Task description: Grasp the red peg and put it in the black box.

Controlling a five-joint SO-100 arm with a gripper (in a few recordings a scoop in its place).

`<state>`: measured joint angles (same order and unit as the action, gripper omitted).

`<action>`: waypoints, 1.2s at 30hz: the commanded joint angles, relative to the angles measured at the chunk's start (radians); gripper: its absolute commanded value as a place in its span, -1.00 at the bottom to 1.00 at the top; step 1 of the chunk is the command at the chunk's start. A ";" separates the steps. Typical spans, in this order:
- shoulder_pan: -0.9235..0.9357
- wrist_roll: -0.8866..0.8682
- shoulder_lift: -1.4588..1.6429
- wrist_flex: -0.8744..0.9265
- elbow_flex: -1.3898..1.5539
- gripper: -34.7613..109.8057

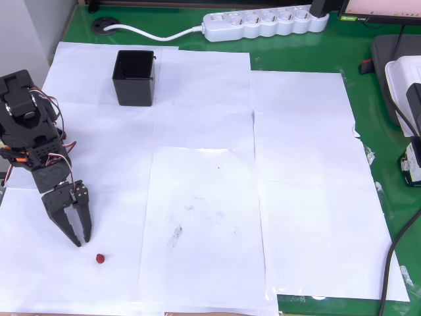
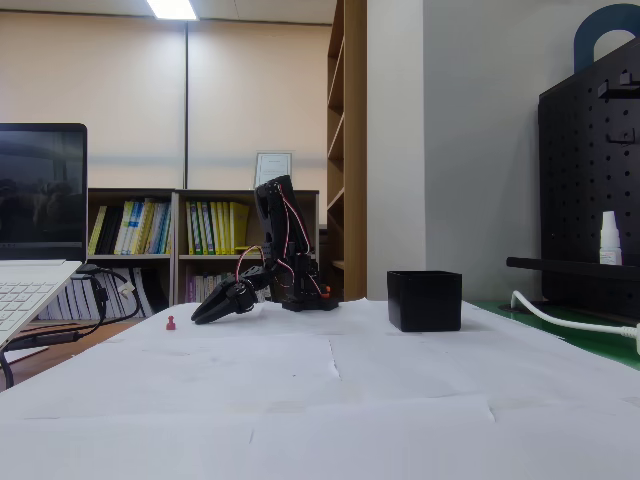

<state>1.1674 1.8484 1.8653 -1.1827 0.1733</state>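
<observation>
The red peg (image 1: 100,259) is a tiny dark-red piece lying on the white paper near the front left of the overhead view; in the fixed view the red peg (image 2: 171,323) stands left of the arm. My black gripper (image 1: 81,239) hovers just up and left of it, fingers slightly open with nothing between them; from the side the gripper (image 2: 200,318) points down toward the paper, a short gap from the peg. The black box (image 1: 135,78) stands open-topped at the far left of the paper, and the black box (image 2: 425,300) sits right of the arm in the fixed view.
White paper sheets (image 1: 217,197) cover a green table. A white power strip (image 1: 266,23) and cable lie along the far edge. A laptop (image 2: 35,240) stands at the left of the fixed view, and a black pegboard (image 2: 590,180) at its right.
</observation>
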 commanded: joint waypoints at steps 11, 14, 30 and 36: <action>0.017 0.032 0.051 -0.023 0.025 -0.20; 0.011 0.023 0.051 -0.018 0.034 -0.20; -0.069 -0.023 0.078 -0.012 0.104 -0.12; -0.078 -0.025 0.095 -0.012 0.129 -0.12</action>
<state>1.0968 1.8178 1.9190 -1.2011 0.2777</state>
